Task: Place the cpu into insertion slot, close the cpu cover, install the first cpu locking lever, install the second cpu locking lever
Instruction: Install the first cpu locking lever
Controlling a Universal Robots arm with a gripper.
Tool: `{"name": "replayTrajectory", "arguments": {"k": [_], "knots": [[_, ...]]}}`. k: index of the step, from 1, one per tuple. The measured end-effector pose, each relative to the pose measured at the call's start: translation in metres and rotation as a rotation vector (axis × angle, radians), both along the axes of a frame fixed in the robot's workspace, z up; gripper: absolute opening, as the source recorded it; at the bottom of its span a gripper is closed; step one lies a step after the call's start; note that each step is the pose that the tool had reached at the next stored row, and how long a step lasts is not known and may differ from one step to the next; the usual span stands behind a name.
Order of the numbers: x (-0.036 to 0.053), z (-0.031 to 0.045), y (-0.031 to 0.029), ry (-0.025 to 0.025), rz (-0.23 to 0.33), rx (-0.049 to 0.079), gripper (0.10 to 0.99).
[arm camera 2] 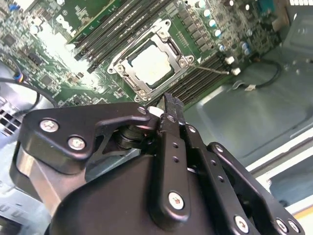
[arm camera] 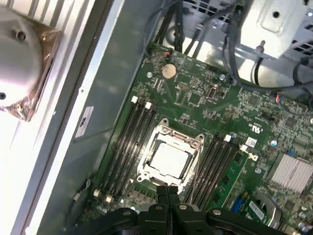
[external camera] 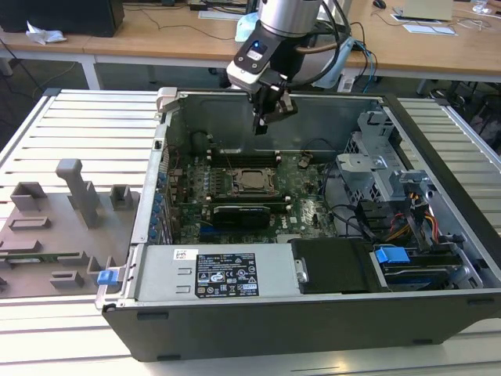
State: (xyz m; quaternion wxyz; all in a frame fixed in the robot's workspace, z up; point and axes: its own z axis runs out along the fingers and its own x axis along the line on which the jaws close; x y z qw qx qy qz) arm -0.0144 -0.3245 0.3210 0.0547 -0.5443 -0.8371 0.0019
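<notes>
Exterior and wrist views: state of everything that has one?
hand: shut, empty, hanging above the board.
cpu: seated in the insertion slot, metal top up.
cpu cover: down, framing the cpu.
memory slots: one holds a green memory stick, the others empty, as far as shows.
computer case: on its side, open.

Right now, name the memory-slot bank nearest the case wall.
The bank running along the grey case wall; the other bank sits across the cpu, by the heatsink.

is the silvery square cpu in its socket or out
In. The pale silvery square cpu lies flat inside the metal-rimmed insertion slot in both wrist views.
</notes>
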Motion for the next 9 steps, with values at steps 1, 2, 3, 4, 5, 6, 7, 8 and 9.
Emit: {"name": "replayTrajectory", "arguments": {"k": [1, 2, 3, 4, 5, 6, 7, 8, 9], "knots": [[0.0000, 0.0000, 0.0000, 0.0000, 0.020, 0.000, 0.106], [0.0000, 0.0000, 0.0000, 0.0000, 0.031, 0.000, 0.106], [0.0000, 0.0000, 0.0000, 0.0000, 0.044, 0.000, 0.106], [0.0000, 0.0000, 0.0000, 0.0000, 0.059, 0.000, 0.106], [0.0000, 0.0000, 0.0000, 0.0000, 0.070, 0.000, 0.106], [0.0000, 0.0000, 0.0000, 0.0000, 0.086, 0.000, 0.106], [0.0000, 0.0000, 0.0000, 0.0000, 0.099, 0.000, 0.106], [0.0000, 0.0000, 0.0000, 0.0000, 0.114, 0.000, 0.106], [0.0000, 0.0000, 0.0000, 0.0000, 0.126, 0.000, 0.106]]}}
